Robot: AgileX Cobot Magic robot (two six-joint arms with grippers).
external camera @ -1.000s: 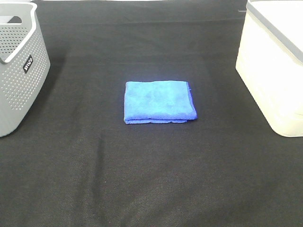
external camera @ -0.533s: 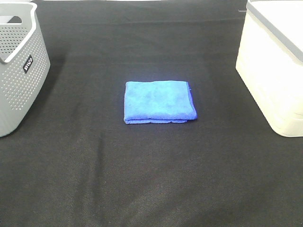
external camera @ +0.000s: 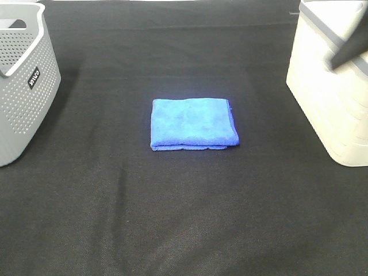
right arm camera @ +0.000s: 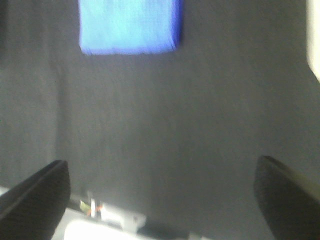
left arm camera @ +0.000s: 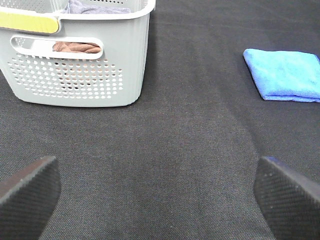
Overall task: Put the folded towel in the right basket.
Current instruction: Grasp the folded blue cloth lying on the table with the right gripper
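Note:
The folded blue towel (external camera: 194,123) lies flat on the black cloth in the middle of the table. It also shows in the left wrist view (left arm camera: 285,75) and, blurred, in the right wrist view (right arm camera: 129,25). The right basket (external camera: 333,86) is white and stands at the right edge. My left gripper (left arm camera: 157,200) is open and empty, high over the cloth, well apart from the towel. My right gripper (right arm camera: 160,200) is open and empty, up above the cloth, with the towel ahead of it. A dark blurred part of my right arm (external camera: 347,49) shows over the white basket.
A grey perforated basket (external camera: 23,86) stands at the left edge; the left wrist view shows it (left arm camera: 75,60) with cloths inside. The white basket's edge (right arm camera: 315,40) shows in the right wrist view. Black cloth (external camera: 184,218) covers the table.
A dark blurred part of my right arm has come into the exterior view at the upper right, over the white basket. The towel and both baskets have not moved.

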